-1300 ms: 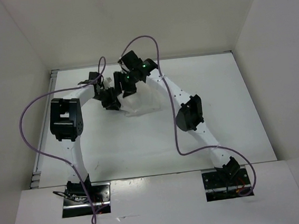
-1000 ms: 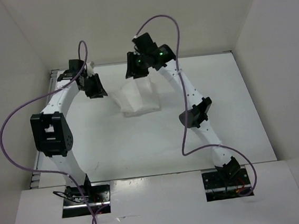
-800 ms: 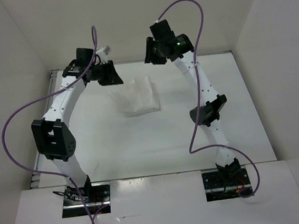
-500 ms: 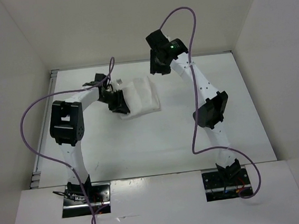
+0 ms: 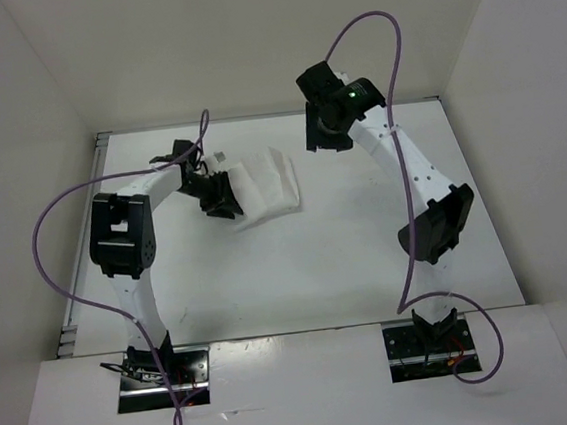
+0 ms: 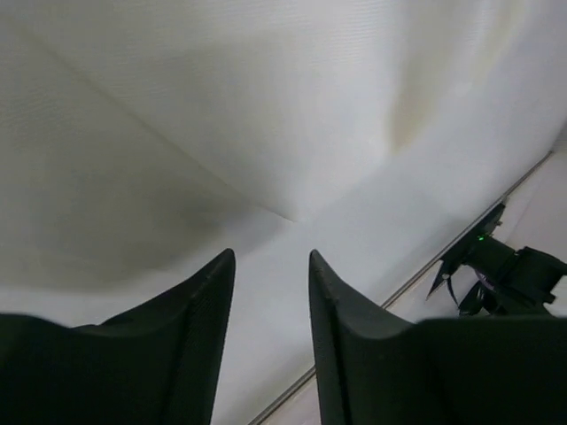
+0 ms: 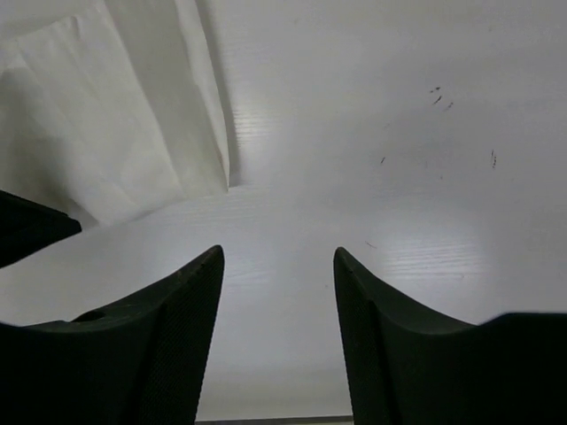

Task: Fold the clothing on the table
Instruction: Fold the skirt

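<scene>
Seeing L gripper (image 5: 224, 200) at left edge of clothing (image 5: 266, 182), jaws parted, we find R gripper (image 7: 276, 252) spread wide above table (image 5: 366, 235), nothing held.

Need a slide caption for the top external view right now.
Left pincer at the left edge of the clothing on the table; right pincer open, off to its right.

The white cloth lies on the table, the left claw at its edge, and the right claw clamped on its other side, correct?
Not quite. The right claw is open over the table itself, clear of the cloth; the right wrist view shows it. The rest holds.
</scene>
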